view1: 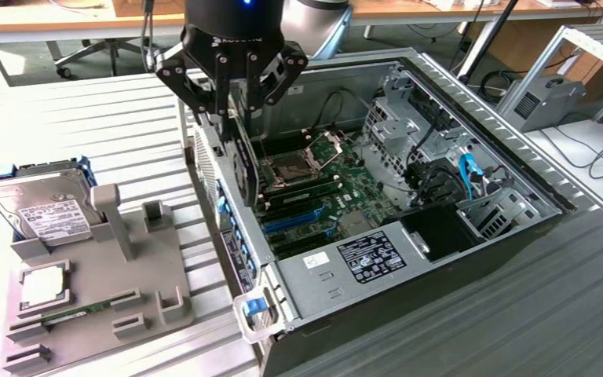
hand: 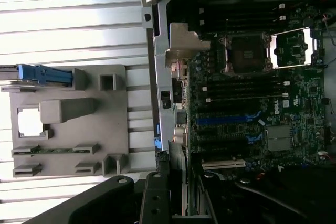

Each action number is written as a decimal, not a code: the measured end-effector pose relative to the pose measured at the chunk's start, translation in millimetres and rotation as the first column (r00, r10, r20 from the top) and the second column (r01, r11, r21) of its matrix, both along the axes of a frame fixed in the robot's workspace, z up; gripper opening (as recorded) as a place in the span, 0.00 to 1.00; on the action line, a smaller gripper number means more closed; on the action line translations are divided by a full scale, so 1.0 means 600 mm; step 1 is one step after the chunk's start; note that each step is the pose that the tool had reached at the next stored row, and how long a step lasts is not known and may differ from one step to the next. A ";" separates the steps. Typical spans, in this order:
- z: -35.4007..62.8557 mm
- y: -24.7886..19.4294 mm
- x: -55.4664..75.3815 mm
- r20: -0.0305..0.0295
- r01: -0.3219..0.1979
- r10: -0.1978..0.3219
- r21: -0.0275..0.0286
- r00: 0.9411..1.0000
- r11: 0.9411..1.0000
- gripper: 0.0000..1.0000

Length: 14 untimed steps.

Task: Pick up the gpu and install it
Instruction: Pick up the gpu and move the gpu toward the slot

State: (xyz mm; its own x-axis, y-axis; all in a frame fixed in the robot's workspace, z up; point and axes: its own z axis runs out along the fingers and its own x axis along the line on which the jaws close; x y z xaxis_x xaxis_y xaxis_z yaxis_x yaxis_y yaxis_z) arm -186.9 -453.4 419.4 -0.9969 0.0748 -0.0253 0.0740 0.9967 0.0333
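The gpu (view1: 245, 169) is a dark flat card hanging on edge from my gripper (view1: 233, 110), whose fingers are shut on its upper edge. It hangs just inside the open computer case (view1: 511, 169), along the wall at the exterior view's left, above the motherboard (view1: 328, 188) and its blue expansion slots (view1: 291, 221). In the wrist view the gpu (hand: 177, 163) runs edge-on away from my gripper (hand: 169, 203), beside the case wall, with the blue slot (hand: 226, 120) on the board next to it. The card's lower edge hides behind the case wall.
A grey fixture tray (view1: 123, 259) lies at the exterior view's left of the case. It holds a silver hard drive in a blue frame (view1: 40, 208), a processor chip (view1: 45, 284) and a green memory stick (view1: 71, 314). The case's power supply (view1: 370, 255) sits at its near end.
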 end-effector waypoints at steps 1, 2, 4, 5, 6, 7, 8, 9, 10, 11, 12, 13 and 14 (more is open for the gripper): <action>0.000 0.0000 0.002 0.000 0.000 0.000 0.000 1.000 1.000 0.26; 0.000 0.0000 0.004 0.000 0.000 0.000 0.000 1.000 1.000 0.26; 0.000 0.0000 0.007 0.000 0.000 0.000 0.000 1.000 1.000 0.26; 0.000 0.0000 0.009 0.000 0.000 0.000 -0.001 1.000 1.000 0.26; -0.001 0.0000 0.011 0.000 0.000 0.000 -0.001 1.000 1.000 0.26; -0.001 0.0000 0.013 0.000 0.000 0.000 -0.001 1.000 1.000 0.26; -0.001 0.0000 0.015 0.000 0.000 0.000 -0.001 1.000 1.000 0.26; -0.001 0.0000 0.016 0.000 0.000 0.000 -0.002 1.000 1.000 0.26; -0.001 0.0000 0.019 0.000 0.000 0.000 -0.002 1.000 1.000 0.26; -0.001 0.0000 0.020 0.000 0.000 0.000 -0.002 1.000 1.000 0.26; -0.001 0.0000 0.023 0.000 0.000 0.000 -0.002 1.000 1.000 0.26; -0.001 0.0000 0.025 0.000 0.000 0.000 -0.002 1.000 1.000 0.26; -0.001 0.0000 0.027 0.000 0.000 0.000 -0.002 1.000 1.000 0.26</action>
